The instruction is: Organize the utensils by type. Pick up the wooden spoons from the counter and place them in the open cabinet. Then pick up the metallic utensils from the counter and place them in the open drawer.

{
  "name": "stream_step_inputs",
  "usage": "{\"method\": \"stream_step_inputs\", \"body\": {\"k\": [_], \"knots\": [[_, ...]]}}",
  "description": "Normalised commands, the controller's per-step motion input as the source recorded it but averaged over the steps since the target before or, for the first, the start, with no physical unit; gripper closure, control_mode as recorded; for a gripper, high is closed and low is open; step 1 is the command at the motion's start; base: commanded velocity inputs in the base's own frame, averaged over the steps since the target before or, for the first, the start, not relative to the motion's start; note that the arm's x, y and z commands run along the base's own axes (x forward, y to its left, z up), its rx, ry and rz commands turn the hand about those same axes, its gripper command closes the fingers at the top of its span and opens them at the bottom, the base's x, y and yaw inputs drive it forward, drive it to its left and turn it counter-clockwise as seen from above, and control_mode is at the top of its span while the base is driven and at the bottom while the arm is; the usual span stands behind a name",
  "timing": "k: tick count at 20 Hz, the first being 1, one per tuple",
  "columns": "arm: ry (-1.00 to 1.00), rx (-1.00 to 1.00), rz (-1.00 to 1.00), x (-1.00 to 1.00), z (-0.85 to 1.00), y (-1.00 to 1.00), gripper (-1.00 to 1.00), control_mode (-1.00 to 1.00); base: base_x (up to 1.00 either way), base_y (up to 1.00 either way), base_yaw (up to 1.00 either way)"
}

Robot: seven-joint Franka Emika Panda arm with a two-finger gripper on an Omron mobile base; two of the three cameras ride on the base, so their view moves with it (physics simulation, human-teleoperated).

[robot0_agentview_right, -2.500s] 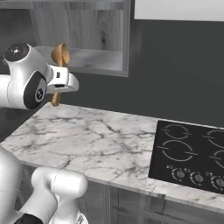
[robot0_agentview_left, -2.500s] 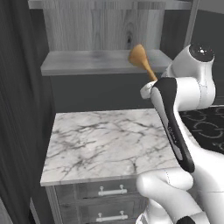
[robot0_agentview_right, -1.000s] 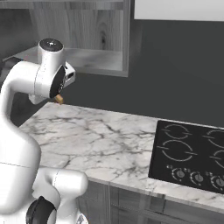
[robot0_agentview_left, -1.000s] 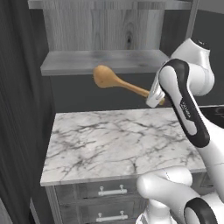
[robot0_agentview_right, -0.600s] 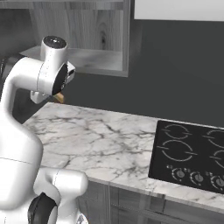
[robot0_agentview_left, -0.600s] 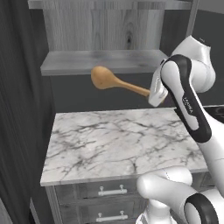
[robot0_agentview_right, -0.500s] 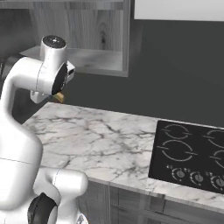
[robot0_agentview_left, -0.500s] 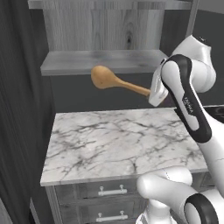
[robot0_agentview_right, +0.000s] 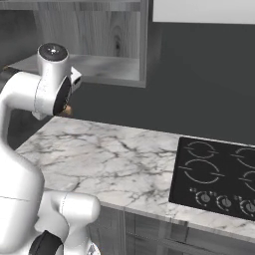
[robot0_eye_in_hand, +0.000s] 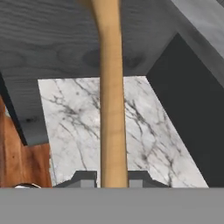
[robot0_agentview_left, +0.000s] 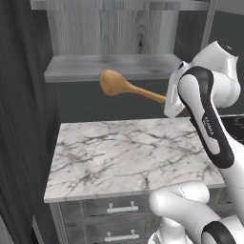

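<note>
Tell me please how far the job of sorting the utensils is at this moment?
Nothing looks put away yet: the open cabinet's shelf shows no spoon on it. In hand: the gripper is shut on a wooden spoon, held in the air above the counter, its bowl just below the shelf's front edge. Left: setting this spoon on the shelf, then the other spoon and the metallic utensils.

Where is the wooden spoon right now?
In the left base view the spoon hangs in the air, held by the pincer above the counter, its bowl just below the cabinet shelf.
</note>
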Motion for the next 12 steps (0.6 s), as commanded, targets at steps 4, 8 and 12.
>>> {"method": "stream_step_inputs", "body": {"k": [4,8,12], "knots": [[-0.11,-0.04,0.0,0.0,0.23,0.0,1.0,-1.0,0.0,0.0,0.0],[-0.05,-0.08,-0.01,0.03,0.25,0.0,1.0,-1.0,0.0,0.0,0.0],[-0.12,-0.07,0.0,0.15,0.19,0.0,1.0,-1.0,0.0,0.0,0.0]]}}
